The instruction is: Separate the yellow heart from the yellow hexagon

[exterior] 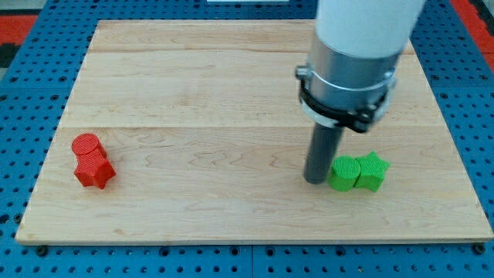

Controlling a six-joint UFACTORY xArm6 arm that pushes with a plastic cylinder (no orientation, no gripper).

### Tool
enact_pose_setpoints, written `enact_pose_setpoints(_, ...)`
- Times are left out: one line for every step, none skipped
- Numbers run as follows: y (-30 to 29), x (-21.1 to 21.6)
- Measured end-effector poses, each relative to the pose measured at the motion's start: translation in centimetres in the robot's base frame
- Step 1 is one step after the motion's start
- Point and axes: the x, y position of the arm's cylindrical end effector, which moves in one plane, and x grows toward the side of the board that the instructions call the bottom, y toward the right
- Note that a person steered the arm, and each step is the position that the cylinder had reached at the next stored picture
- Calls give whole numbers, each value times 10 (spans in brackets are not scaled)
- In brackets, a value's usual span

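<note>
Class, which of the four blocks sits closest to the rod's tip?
The green round block: my tip stands right at its left side. The green star lies beyond; both red blocks are far left.

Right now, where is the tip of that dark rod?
My tip sits toward the view's lower right, just left of the rounded green block, whose neighbour is a green star.

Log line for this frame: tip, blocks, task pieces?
tip: touching green pair's left | red pair: view's left | yellow heart, hexagon: not visible
</note>
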Motion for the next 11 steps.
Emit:
enact_pose_setpoints(-42,-27)
enact_pose_setpoints(-28,-61)
enact_pose_setpoints(45,-75)
enact_pose_setpoints(146,-67)
enact_pose_setpoints(163,-86)
enact_pose_setpoints(99,-95)
enact_pose_setpoints(114,-96)
enact_pose_setpoints(113,-129)
enact_pose_setpoints(25,-123)
enact_pose_setpoints(-13,-109)
enact_pose_setpoints(13,-103)
